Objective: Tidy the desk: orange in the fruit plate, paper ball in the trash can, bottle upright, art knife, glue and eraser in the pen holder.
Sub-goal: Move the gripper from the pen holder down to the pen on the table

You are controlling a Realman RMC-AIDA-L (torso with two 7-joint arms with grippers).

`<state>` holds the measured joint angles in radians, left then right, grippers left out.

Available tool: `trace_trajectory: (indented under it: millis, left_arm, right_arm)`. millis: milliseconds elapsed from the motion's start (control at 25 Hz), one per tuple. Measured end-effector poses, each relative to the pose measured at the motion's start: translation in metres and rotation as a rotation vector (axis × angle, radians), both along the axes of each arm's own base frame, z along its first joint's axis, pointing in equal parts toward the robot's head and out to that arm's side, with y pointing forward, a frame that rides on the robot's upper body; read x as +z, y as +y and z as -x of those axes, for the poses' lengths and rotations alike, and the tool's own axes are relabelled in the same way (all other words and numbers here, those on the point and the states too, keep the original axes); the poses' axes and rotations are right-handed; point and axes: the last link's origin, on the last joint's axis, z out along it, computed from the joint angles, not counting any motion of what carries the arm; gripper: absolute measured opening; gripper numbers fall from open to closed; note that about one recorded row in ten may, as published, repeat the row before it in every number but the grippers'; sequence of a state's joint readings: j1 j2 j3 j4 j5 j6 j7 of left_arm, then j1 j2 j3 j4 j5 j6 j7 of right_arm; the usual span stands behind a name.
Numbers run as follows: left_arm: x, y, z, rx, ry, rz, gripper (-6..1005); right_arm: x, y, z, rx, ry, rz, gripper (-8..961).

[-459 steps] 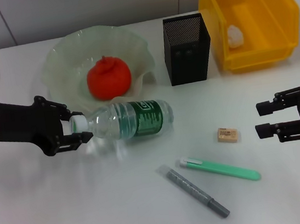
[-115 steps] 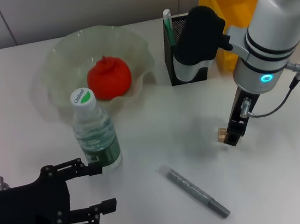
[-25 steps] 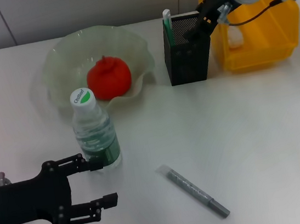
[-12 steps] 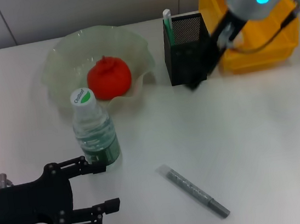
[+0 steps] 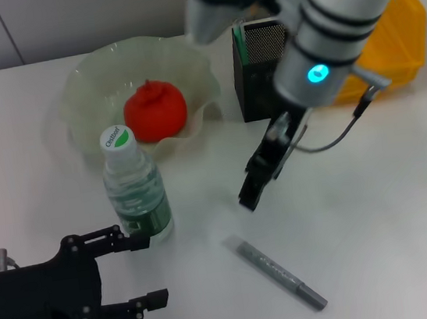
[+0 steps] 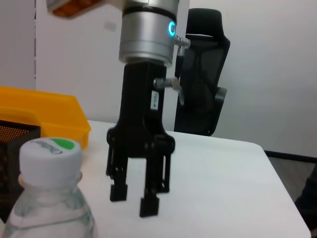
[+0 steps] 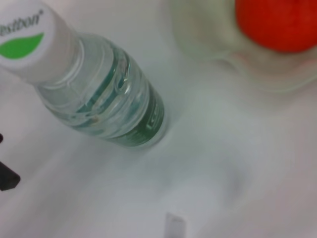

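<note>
The right claw (image 5: pixel 251 194) hangs released and empty over the counter (image 5: pixel 393 207), fingers pointing down, because the grey glue stick (image 5: pixel 275 272) lies flat just beyond and below it, the one stray item left. The pen holder (image 5: pixel 265 70) is behind the claw, a green-and-white tool already standing in it. The left claw (image 5: pixel 134 272) rests spread apart and empty just beside the upright bottle (image 5: pixel 134 187). The orange (image 5: pixel 155 110) sits in the fruit plate (image 5: pixel 86 86).

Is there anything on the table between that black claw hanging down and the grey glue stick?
No. In the head view, only bare white table separates the right gripper from the grey glue stick lying just below it.
</note>
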<state>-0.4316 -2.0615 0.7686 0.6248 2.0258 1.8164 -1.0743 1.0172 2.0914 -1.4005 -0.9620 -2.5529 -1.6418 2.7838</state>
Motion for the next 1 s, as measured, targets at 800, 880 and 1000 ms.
trace_trajectory:
  millis: [800,880,1000]
  left_arm:
    - [-0.004,0.001,0.011,0.017,0.062,-0.032,787]
    - [-0.004,0.001,0.011,0.018,0.062,-0.034,787]
    - [-0.003,0.002,0.012,0.02,0.062,-0.039,788]
  right_arm:
    - [-0.057,-0.018,0.018,-0.033,-0.078,0.069,668]
    - [-0.059,-0.019,0.015,-0.04,-0.08,0.073,668]
    - [-0.062,-0.019,0.009,-0.06,-0.082,0.069,667]
